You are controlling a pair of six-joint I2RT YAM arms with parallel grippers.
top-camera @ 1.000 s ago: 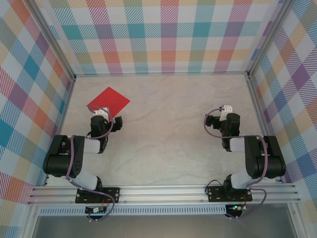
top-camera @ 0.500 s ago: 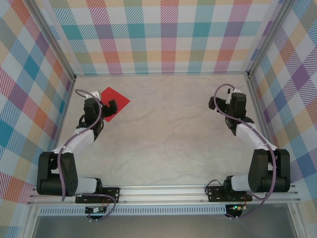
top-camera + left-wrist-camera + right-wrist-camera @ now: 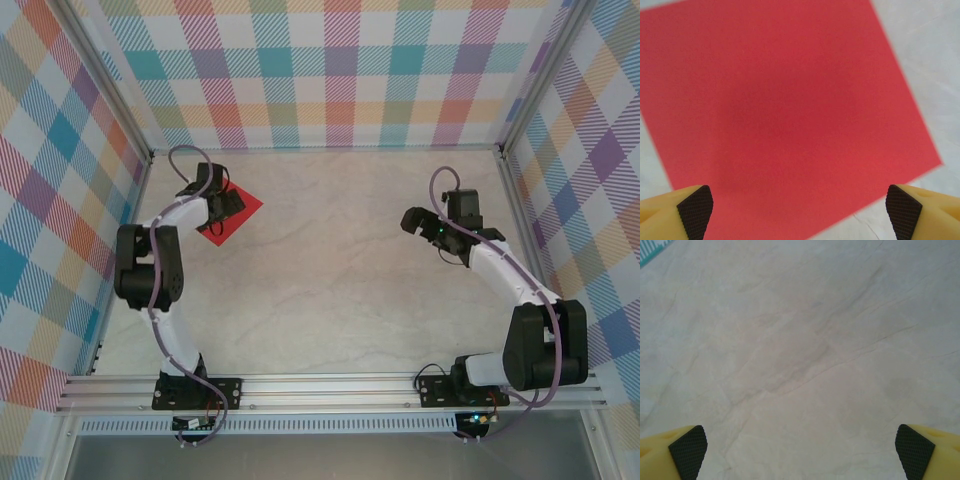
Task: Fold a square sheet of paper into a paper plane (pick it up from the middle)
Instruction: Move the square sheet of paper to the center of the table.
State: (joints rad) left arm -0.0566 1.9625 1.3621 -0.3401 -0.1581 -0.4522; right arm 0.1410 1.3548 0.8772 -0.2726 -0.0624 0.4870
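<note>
I see my left gripper (image 3: pixel 800 212) over the square sheet of paper (image 3: pixel 790 110) — fingers (image 3: pixel 695 210) wide, gripping nothing. My right gripper (image 3: pixel 800 450), well apart from that sheet, gapes wide too — empty.

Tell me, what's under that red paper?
The square sheet of paper lies flat on the pale marbled table. Whatever lies directly beneath it is covered; no bulge shows.

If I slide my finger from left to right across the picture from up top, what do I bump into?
Left wall → left arm → red paper → right arm → right wall.
</note>
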